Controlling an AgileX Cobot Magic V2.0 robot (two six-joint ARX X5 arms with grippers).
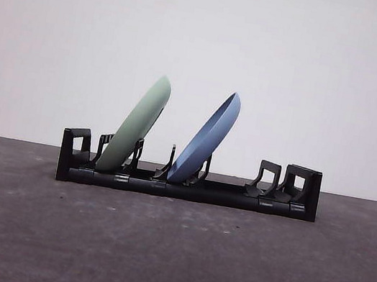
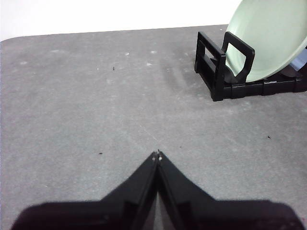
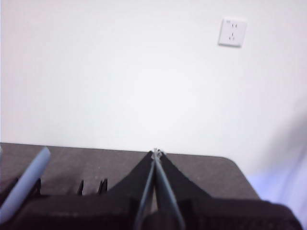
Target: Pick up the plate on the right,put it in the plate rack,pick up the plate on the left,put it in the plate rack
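1. On the table (image 1: 168,254), the rack (image 1: 188,185) holds both plates, so the job looks done.
2. One green plate (image 1: 134,128) leans between prongs near one end. One blue plate (image 1: 205,140) leans in the middle. The prongs keep them from falling flat.
3. Both plates tilt the same way, apart from each other.
4. Off to the side, the left gripper (image 2: 159,154) hangs over bare table with jaws pressed together, holding nothing.
5. High in front of the rack, the right gripper (image 3: 155,152) is also closed and empty, facing the wall (image 3: 120,72).
6. Neither arm shows in the front view. The wrist views cut off most of each plate.
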